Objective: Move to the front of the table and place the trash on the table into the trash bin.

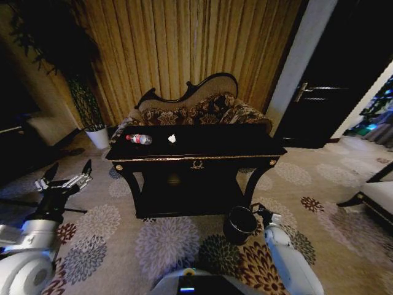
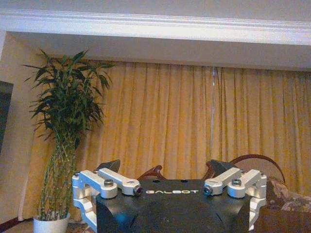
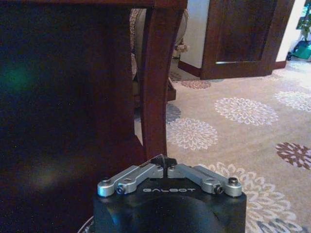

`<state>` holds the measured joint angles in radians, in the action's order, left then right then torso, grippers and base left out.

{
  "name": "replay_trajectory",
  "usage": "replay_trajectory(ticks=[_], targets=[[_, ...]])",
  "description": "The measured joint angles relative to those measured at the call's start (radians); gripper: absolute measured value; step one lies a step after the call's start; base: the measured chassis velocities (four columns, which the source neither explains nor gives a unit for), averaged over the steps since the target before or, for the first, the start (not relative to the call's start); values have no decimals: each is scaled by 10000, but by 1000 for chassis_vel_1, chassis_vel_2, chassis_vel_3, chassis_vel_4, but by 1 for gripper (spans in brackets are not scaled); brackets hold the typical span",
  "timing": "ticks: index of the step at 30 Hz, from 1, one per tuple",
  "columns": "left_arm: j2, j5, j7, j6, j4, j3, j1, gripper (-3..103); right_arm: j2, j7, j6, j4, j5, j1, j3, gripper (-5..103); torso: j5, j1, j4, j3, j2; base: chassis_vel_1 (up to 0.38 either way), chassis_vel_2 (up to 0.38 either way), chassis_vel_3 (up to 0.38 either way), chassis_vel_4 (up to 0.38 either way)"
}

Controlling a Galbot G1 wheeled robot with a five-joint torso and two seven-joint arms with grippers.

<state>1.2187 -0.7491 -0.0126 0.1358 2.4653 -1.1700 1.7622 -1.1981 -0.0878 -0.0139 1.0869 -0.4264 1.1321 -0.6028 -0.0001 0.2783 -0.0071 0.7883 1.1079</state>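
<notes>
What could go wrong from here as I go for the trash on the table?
The right gripper is shut next to the trash bin beside the table leg; driving closer could knock the bin against it. The bottle lies on its side and may roll when touched. The paper wad is small, easy for the open left gripper to miss.

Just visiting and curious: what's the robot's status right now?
Left gripper open, raised beside table. Right gripper shut, low by dark round trash bin. Clear red-capped bottle, white paper wad on black gold-trimmed table.
</notes>
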Motion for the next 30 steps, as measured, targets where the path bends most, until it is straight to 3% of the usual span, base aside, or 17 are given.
replay_trajectory(ticks=[11,16,18,20,24,25,26,30], targets=[[-16,-11,-3,-5,31,-101,18,100,-207,-14,114,381,122,91,-1,1,0,0,0,0,1,0,0,0,0],[-27,-23,-13,-30,8,-157,40,100,-181,11,233,524,124,137,-1,22,0,0,0,0,1,0,0,0,0],[-37,-28,-15,-33,8,-159,39,100,-164,12,247,535,122,137,-5,22,0,0,0,0,0,0,0,0,0],[-59,-37,-15,-34,6,-159,18,100,-140,13,258,535,117,137,-14,38,0,0,0,0,1,0,0,0,0],[-69,-42,-15,-34,7,-153,5,100,-131,13,261,574,92,147,-24,44,1,0,0,0,0,0,0,0,0],[-70,-43,-15,-34,6,-145,5,100,-131,13,262,607,74,162,-26,55,0,0,0,0,0,0,0,0,0],[-68,-44,-15,-35,6,-142,4,100,-131,13,262,624,65,170,-26,55,0,0,0,0,0,0,0,0,0],[-46,-45,-15,-34,7,-136,17,100,-138,14,267,642,55,179,-19,71,0,0,0,0,0,0,0,0,0]])
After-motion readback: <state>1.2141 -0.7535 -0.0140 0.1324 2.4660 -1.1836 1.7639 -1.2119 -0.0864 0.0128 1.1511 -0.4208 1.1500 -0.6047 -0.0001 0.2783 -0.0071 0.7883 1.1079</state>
